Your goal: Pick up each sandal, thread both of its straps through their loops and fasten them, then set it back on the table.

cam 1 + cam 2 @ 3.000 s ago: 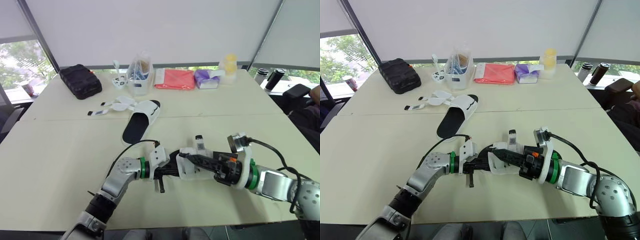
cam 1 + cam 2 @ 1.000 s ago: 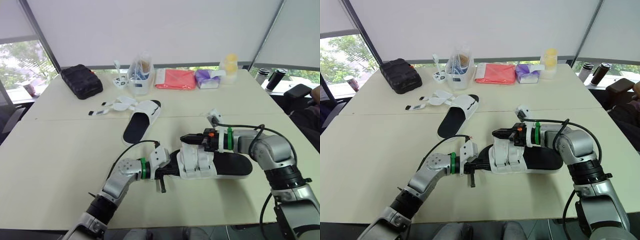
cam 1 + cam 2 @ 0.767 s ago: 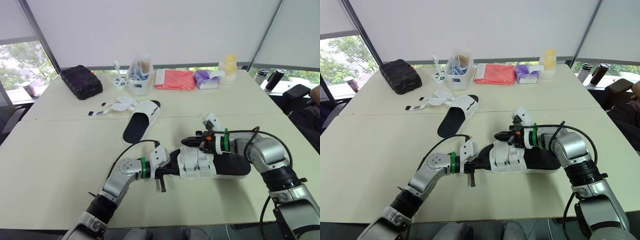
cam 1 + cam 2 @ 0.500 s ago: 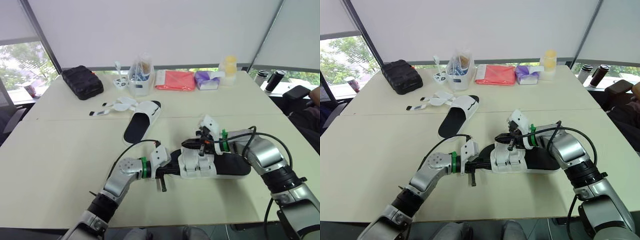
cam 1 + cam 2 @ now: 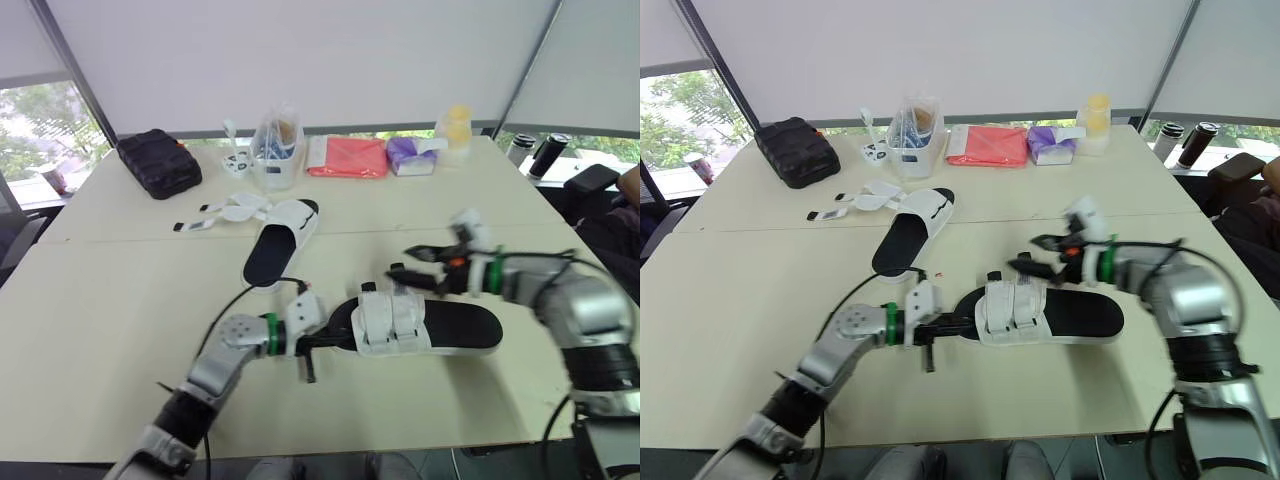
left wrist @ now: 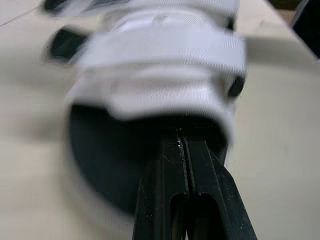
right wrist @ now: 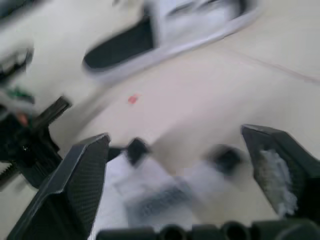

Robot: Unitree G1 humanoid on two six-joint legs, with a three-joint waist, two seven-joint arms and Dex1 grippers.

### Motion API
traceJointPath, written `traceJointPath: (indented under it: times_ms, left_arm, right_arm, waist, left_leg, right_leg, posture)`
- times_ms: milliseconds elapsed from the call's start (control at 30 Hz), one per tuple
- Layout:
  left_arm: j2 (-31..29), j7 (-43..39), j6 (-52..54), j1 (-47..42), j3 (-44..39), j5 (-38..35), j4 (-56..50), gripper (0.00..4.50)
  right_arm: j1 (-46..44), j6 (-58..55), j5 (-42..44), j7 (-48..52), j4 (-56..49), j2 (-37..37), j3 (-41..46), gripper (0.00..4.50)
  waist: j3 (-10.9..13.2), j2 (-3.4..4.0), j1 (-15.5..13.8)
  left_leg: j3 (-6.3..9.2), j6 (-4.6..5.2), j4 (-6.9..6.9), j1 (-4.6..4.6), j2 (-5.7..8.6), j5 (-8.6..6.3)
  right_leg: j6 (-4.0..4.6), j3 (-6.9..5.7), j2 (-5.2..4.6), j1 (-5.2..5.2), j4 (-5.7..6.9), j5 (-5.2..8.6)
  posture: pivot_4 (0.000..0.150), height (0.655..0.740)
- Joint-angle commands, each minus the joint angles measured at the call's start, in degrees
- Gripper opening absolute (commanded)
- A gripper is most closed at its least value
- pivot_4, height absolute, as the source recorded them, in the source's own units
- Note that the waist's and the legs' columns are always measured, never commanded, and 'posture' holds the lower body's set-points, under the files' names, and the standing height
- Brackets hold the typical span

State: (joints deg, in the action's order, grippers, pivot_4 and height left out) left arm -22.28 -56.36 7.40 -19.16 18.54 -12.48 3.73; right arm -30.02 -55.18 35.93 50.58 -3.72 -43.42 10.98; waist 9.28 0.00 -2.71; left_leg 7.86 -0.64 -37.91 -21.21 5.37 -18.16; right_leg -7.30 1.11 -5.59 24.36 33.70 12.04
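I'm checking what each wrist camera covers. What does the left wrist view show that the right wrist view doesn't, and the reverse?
Left wrist view: the left gripper, fingers pinched together at the toe opening of the near sandal, just under its closed straps.
Right wrist view: the right gripper, spread wide and holding nothing, and beyond it the far sandal lying on the table.
Both: the near sandal's white straps, close to each gripper.

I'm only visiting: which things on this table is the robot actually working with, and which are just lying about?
Job: near black-soled sandal with white straps, held at the toe by the left gripper; right gripper, open above it; far matching sandal, straps loose.
Lying about: black pouch, clear tub of utensils, red cloth, purple tissue pack, yellow jar.
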Motion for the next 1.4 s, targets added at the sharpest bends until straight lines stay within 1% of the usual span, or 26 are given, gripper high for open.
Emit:
traceJointPath:
  times_ms: [33,100,167,233,367,467,533,567,633,733,833,933,1000,1100,1167,1200,1267,1300,1400]
  left_arm:
    - [-5.7,-1.8,7.3,2.9,-6.5,-5.3,-5.8,0.00]
    - [-8.2,-2.9,10.0,3.6,-8.9,-7.9,-8.4,0.00]
    - [-11.8,-4.8,12.2,4.0,-10.9,-9.4,-9.8,0.00]
    - [-16.2,-7.4,15.1,4.7,-12.8,-11.1,-11.3,0.00]
    - [-21.2,-9.4,16.3,4.5,-16.1,-12.4,-11.5,0.00]
    - [-22.7,-10.0,18.0,3.2,-17.7,-14.1,-12.0,0.00]
    - [-23.4,-10.4,21.2,1.6,-19.0,-17.0,-14.2,0.00]
    - [-23.6,-10.5,22.4,1.1,-19.5,-18.1,-14.9,0.00]
    - [-23.5,-10.6,24.5,0.4,-19.7,-19.7,-16.7,0.00]
    - [-23.1,-10.4,25.5,-0.2,-18.7,-20.3,-18.6,0.00]
    - [-22.4,-10.1,25.2,-0.5,-17.4,-19.6,-19.2,0.00]
    - [-21.4,-9.7,23.4,-0.6,-14.9,-17.2,-18.8,0.00]
    - [-21.2,-9.9,21.8,-0.6,-13.4,-15.4,-18.0,0.00]
    - [-20.5,-10.1,20.2,-1.0,-12.3,-13.9,-16.4,0.00]
    - [-20.1,-10.2,19.4,-1.3,-11.9,-13.1,-15.5,0.00]
    - [-19.9,-10.2,19.2,-1.3,-11.9,-13.0,-15.3,0.00]
    - [-19.4,-10.1,18.6,-1.5,-12.0,-12.7,-14.8,0.00]
    - [-19.0,-9.8,17.9,-1.8,-12.0,-12.3,-14.3,0.00]
    - [-16.2,-7.8,14.8,-4.0,-11.9,-10.6,-11.5,0.00]
  right_arm:
    - [4.6,-11.4,10.8,-0.1,-4.2,-0.8,8.8,4.47]
    - [7.3,-14.6,13.0,-0.5,-4.5,-1.5,10.7,4.47]
    - [10.8,-15.1,12.5,0.3,-4.4,-3.1,9.8,4.47]
    - [14.1,-15.8,12.9,2.4,-4.7,-4.8,8.9,4.47]
    - [16.1,-16.0,13.4,3.8,-3.3,-5.7,6.9,4.47]
    - [15.7,-16.2,13.6,4.3,-1.5,-5.0,5.7,4.47]
    - [13.7,-17.3,15.0,5.1,0.4,-3.2,4.4,4.47]
    - [12.8,-18.0,15.6,5.3,1.2,-2.4,4.0,4.47]
    - [10.8,-19.3,16.5,6.3,2.5,-1.3,2.8,4.47]
    - [8.0,-21.7,18.3,7.3,4.0,0.6,0.9,4.47]
    - [6.9,-22.3,18.2,8.2,3.9,1.7,-2.3,4.47]
    - [5.0,-21.4,17.2,8.3,5.1,3.7,-5.3,3.74]
    - [3.9,-20.1,15.8,7.6,6.6,4.5,-6.4,2.77]
    - [2.6,-19.3,15.1,6.2,8.4,5.7,-6.3,1.16]
    - [2.3,-19.6,15.4,5.6,8.7,6.2,-5.6,0.21]
    - [2.4,-19.9,15.8,5.2,8.6,6.5,-4.9,0.05]
    - [2.6,-21.2,17.4,2.9,8.0,7.6,-1.9,0.05]
    - [2.3,-22.1,19.2,0.2,7.9,9.0,1.8,0.05]
    - [-1.4,-21.2,26.3,-13.9,9.3,15.6,17.1,0.05]
  waist:
    - [0.0,-0.06,0.6]
    - [0.1,0.01,0.7]
    - [0.4,0.29,0.6]
    - [0.5,0.40,0.6]
    - [0.7,0.46,0.6]
    - [0.9,0.30,0.6]
    - [0.9,0.24,0.6]
    - [1.0,0.08,0.7]
    - [1.1,0.10,0.8]
    - [1.1,0.12,1.1]
    - [1.1,0.12,1.4]
    - [1.1,0.10,1.9]
    - [1.1,0.10,2.0]
    - [1.1,0.10,2.0]
    - [1.1,0.00,2.2]
    - [1.0,-0.06,2.3]
    - [1.0,-0.07,2.3]
    - [1.0,-0.07,2.2]
    - [1.1,-0.04,2.0]
  left_leg:
    - [0.00,-0.05,0.00,-0.17,-0.02,0.03]
    - [-0.02,-0.10,0.05,-0.21,-0.13,0.06]
    - [-0.07,-0.16,0.11,-0.25,-0.14,0.10]
    - [-0.11,-0.18,0.11,-0.29,-0.10,0.10]
    - [-0.20,-0.14,0.07,-0.30,-0.05,0.09]
    - [-0.18,-0.15,0.05,-0.29,-0.07,0.09]
    - [-0.19,-0.15,0.05,-0.29,-0.07,0.09]
    - [-0.19,-0.15,0.05,-0.29,-0.07,0.09]
    - [-0.17,-0.17,0.03,-0.29,-0.08,0.10]
    - [-0.19,-0.20,0.03,-0.29,-0.07,0.12]
    - [-0.18,-0.49,0.03,-0.30,-0.07,0.28]
    - [-0.17,-0.51,0.03,-0.31,-0.05,0.30]
    - [-0.18,-0.51,0.03,-0.30,-0.04,0.30]
    - [-0.18,-0.56,0.03,-0.30,-0.04,0.32]
    - [-0.17,-0.60,0.03,-0.28,-0.05,0.34]
    - [-0.18,-0.61,0.02,-0.28,-0.06,0.35]
    - [-0.18,-0.59,-0.01,-0.27,-0.07,0.34]
    - [-0.18,-0.57,-0.02,-0.26,-0.06,0.33]
    - [-0.17,-0.60,-0.03,-0.27,-0.06,0.35]
  right_leg:
    - [0.04,0.01,0.00,0.26,0.18,-0.01]
    - [0.19,0.05,0.01,0.43,0.36,0.07]
    - [0.22,0.06,0.00,0.53,0.41,0.08]
    - [0.22,0.05,0.01,0.55,0.42,0.07]
    - [0.20,0.07,-0.01,0.52,0.39,0.07]
    - [0.20,0.05,0.02,0.51,0.40,0.07]
    - [0.19,0.05,0.02,0.52,0.40,0.07]
    - [0.19,0.05,0.02,0.51,0.41,0.07]
    - [0.19,0.05,0.04,0.51,0.42,0.06]
    - [0.19,0.07,0.03,0.53,0.43,0.06]
    - [0.20,0.07,0.03,0.54,0.42,0.06]
    - [0.20,0.07,0.02,0.52,0.42,0.06]
    - [0.20,0.08,0.01,0.52,0.44,0.06]
    - [0.20,0.08,0.02,0.55,0.45,0.06]
    - [0.21,0.08,0.03,0.54,0.45,0.05]
    - [0.24,0.09,0.03,0.53,0.46,0.03]
    - [0.28,0.09,0.04,0.50,0.46,-0.01]
    - [0.28,0.10,0.03,0.50,0.47,-0.03]
    - [0.29,0.11,0.04,0.54,0.54,-0.04]
  posture:
    - [0.150,0.7400]
    - [0.150,0.7400]
    - [0.150,0.7400]
    - [0.150,0.7400]
    - [0.150,0.7400]
    - [0.150,0.7400]
    - [0.150,0.7400]
    - [0.150,0.7400]
    - [0.150,0.7400]
    - [0.150,0.7400]
    - [0.150,0.7400]
    - [0.150,0.7400]
    - [0.150,0.7400]
    - [0.150,0.7400]
    - [0.150,0.7400]
    - [0.150,0.7400]
    - [0.150,0.7400]
    - [0.150,0.7400]
    - [0.150,0.7400]
